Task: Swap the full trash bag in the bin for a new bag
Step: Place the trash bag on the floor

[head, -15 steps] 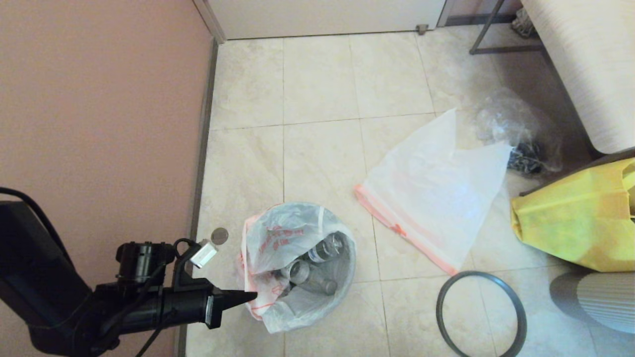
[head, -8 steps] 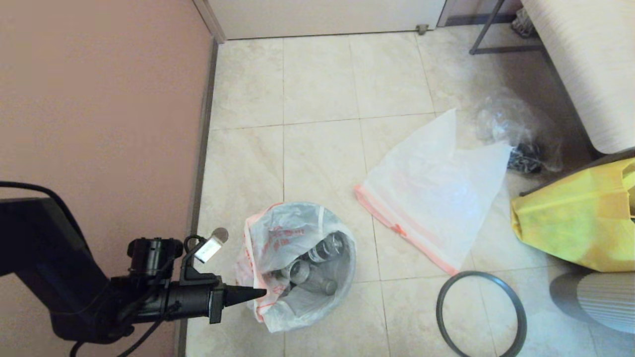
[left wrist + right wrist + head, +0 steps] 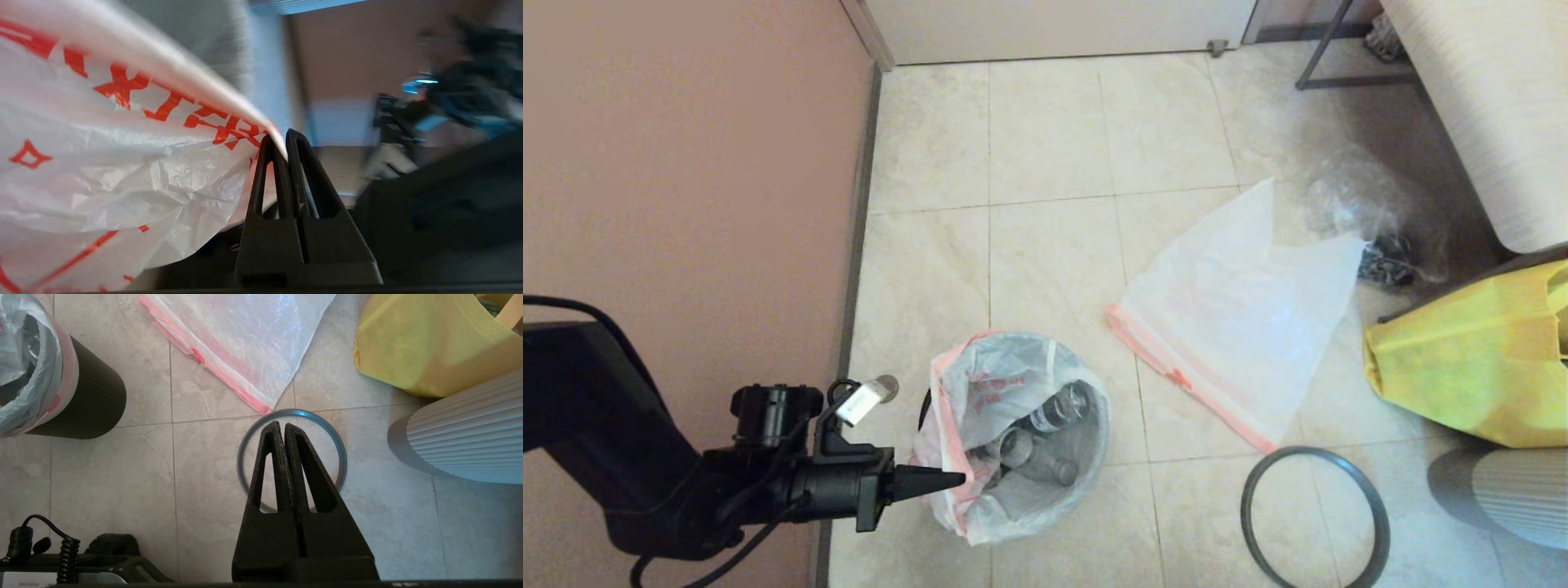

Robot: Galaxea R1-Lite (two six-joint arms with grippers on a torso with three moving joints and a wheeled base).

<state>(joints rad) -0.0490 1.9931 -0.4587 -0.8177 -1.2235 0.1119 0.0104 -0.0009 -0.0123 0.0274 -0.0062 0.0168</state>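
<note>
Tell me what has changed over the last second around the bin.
The left gripper, shut on the edge of the thin white red-printed full trash bag, slid rightward toward the small round dark bin, and the bag's near edge bunched inward with it. The milky-white new bag with orange-pink hem, grey hoop rim and yellow bag stayed put.

Left gripper reaches level, fingers pinched together; right gripper hangs parked, fingers closed.

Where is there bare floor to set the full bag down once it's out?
Bare tiles lie between the bin, the wall and the door. The robot's right side is crowded: new bag, hoop rim, yellow bag. Left gripper pinches the full trash bag.
</note>
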